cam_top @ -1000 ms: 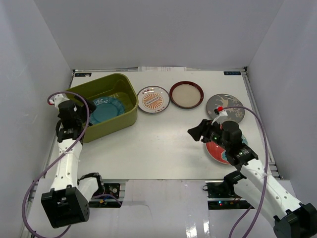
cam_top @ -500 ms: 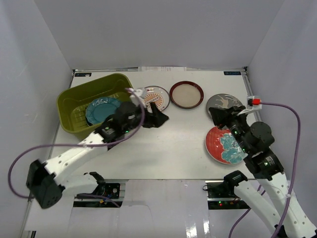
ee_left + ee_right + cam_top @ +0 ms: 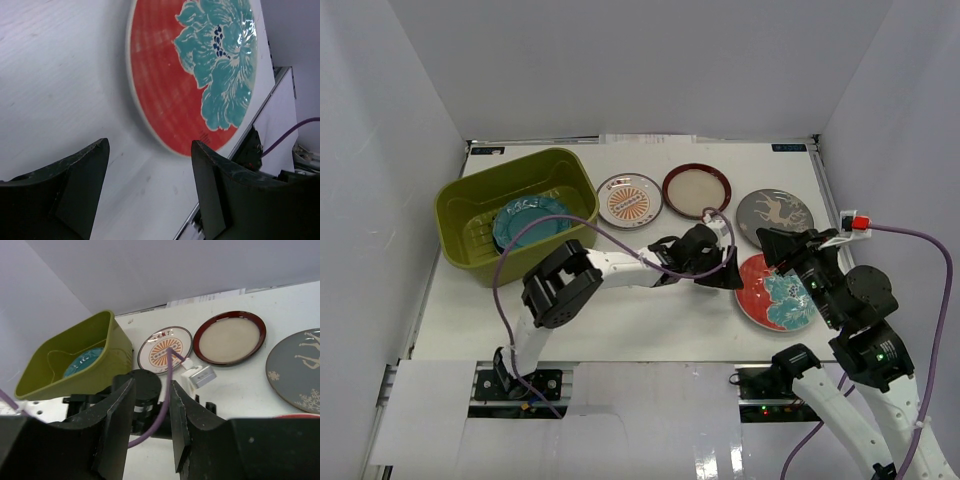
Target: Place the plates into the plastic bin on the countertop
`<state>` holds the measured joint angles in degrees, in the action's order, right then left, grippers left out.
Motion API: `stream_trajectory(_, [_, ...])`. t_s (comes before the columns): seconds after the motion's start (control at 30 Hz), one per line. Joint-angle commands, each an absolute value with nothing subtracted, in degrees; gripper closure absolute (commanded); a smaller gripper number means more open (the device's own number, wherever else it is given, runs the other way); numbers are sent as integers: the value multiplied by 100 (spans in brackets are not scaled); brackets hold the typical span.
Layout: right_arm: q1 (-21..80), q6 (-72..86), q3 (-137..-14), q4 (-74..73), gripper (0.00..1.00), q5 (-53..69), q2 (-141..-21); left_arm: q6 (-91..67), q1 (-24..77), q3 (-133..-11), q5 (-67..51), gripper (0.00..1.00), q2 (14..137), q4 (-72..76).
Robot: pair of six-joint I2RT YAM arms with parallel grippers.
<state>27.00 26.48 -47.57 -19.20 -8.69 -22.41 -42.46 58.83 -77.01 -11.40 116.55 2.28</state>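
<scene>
White walls [image 3: 620, 70] close in a flat white countertop [image 3: 620, 310] on three sides. At its far left stands the olive-green plastic bin [image 3: 560, 170], and the teal plate [image 3: 528, 222] lies flat on the bin's slotted floor. To the right of the bin, along the far side of the surface, the orange sunburst plate [image 3: 629, 200] and the red-rimmed cream plate [image 3: 696, 191] sit just beside each other. The grey deer plate [image 3: 774, 214] rests further right, and the red floral plate [image 3: 775, 292] lies nearer the arm bases, just in front of the grey one. The left arm [image 3: 620, 265] lies stretched low across the middle of the table toward the right side. The left gripper [image 3: 723, 274] is just beside the left rim of the red floral plate. In the left wrist view its fingers [image 3: 80, 185] stand wide apart with only bare tabletop between them and the plate's rim just ahead, so nothing is gripped. The right gripper [image 3: 772, 243] hangs raised above the gap between the grey and red floral plates. From its own camera its jaws are parted a little and hold nothing, looking down over the left arm's wrist toward the bin.
</scene>
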Motion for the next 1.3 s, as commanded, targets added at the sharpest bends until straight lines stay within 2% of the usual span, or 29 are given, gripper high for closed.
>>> stream_trajectory(0.0, [2689,2575,-4948,-2153,60,-897,-2136,-4403,5968,-8443,-1388,26,12153,422])
stream_trajectory(0.17, [2689,2601,-4896,-2241,60,-818,-2066,-4351,5985,-9219,-1134,34,13244,89])
stream_trajectory(0.27, [2690,2628,-4843,-2250,60,-739,-2083,-4350,5985,-9448,-1098,49,13569,35])
stream_trajectory(0.3, [2689,2637,-4817,-2250,60,-730,-2083,-4359,5985,-9448,-1099,57,13588,35])
stream_trajectory(0.33, [2689,2645,-4799,-2250,60,-721,-2074,-4412,5994,-9361,-1081,82,13588,35])
stream_trajectory(0.4, [2690,2663,-4755,-2250,60,-721,-2074,-4412,5985,-9159,-1020,100,13395,114])
stream_trajectory(0.53, [2698,2672,-4746,-2233,60,-721,-2109,-4342,5950,-8387,-949,100,12684,360])
stream_trajectory(0.67, [2689,2681,-4729,-2206,60,-694,-2162,-4491,5758,-6931,-1282,100,11516,964])
stream_trajectory(0.77, [2689,2698,-4711,-2206,59,-686,-2145,-4955,5214,-5910,-1730,100,10181,1666])
stream_trajectory(0.8, [2689,2698,-4702,-2197,59,-694,-2127,-5279,5021,-5228,-2062,100,9804,1887])
stream_trajectory(0.83, [2689,2716,-4693,-2180,58,-677,-2118,-5413,4644,-4934,-2205,100,9025,2055])
stream_trajectory(0.9, [2690,2733,-4606,-2119,57,-624,-2127,-5519,4308,-4528,-2381,100,8266,2049])
stream_trajectory(1.0, [2698,2786,-4492,-2048,57,-510,-2188,-5493,3693,-4500,-2636,100,6955,1531])
stream_trajectory(1.07, [2689,2830,-4369,-1969,56,-449,-2206,-5633,2930,-4552,-2987,100,6149,1241])
stream_trajectory(1.27, [2689,2935,-4078,-1723,55,-71,-2329,-5905,241,-4957,-4006,100,5336,537])
